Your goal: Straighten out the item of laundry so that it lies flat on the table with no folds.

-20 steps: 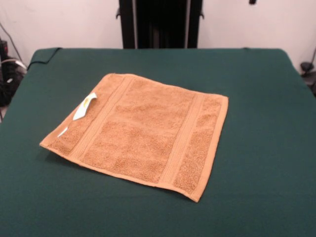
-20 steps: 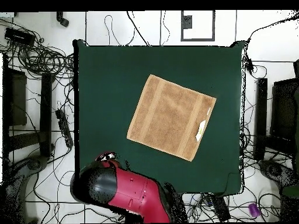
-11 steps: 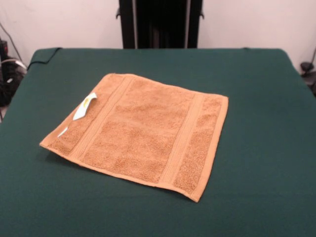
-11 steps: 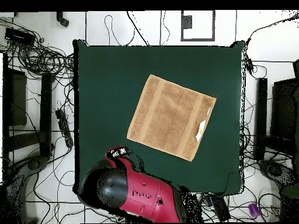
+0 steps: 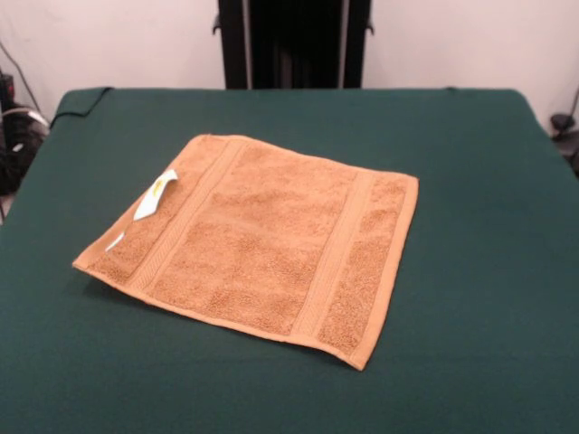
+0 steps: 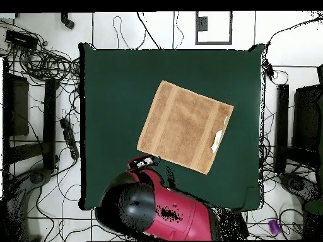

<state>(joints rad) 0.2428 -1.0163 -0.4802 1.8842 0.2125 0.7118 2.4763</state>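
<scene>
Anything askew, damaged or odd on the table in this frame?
Little stands out. The towel lies spread open on the table with no visible folds, though turned at an angle to the table's edges. Its white label sticks up near one border. The arm shows at the table's edge in the overhead view.

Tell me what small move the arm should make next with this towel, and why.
Probably none on the towel: it already lies spread flat on the table, all four corners out, with no fold showing and its white label on top. The arm hangs over the table's edge near one corner, so drawing it back seems the safest move.
</scene>
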